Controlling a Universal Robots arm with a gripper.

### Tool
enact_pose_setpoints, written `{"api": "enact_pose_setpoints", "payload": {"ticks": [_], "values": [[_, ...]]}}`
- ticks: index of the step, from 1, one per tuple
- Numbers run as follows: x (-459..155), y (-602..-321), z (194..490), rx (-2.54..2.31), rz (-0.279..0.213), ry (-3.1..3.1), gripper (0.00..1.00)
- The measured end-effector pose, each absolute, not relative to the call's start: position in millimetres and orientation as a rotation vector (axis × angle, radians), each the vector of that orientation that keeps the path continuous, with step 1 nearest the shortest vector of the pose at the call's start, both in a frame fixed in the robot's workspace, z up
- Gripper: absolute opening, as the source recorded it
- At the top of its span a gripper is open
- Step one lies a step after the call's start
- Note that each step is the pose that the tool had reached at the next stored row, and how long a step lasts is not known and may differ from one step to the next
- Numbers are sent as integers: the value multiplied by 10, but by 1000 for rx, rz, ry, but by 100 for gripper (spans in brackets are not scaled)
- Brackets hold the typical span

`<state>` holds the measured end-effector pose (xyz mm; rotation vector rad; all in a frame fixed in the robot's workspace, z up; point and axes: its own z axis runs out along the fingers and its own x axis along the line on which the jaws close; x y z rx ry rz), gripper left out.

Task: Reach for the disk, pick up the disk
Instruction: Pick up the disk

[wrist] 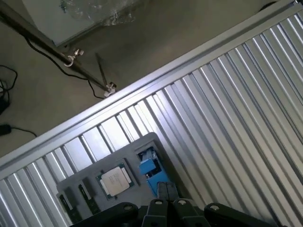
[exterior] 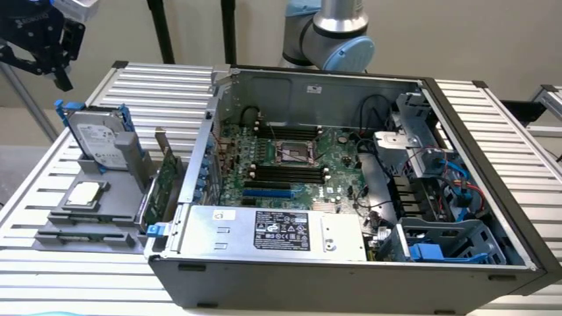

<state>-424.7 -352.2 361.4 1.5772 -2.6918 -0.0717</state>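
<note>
While shut on nothing, the hand (exterior: 62,78) well above the upright disk (exterior: 97,141); its white label illegible

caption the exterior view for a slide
Shut gripper hovers clear of the upright disk in a grey holder beside an open computer case

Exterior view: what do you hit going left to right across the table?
Silver-grey hard drive with blue rails → upright green circuit card → silver box with black label → grey plastic cage with blue clip.
</note>
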Motion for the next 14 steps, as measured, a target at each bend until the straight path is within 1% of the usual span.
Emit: {"api": "enact_pose_setpoints", "payload": {"ticks": [14], "values": [[-4248,-3522,3530,1903,-67,-2466,11]]}}
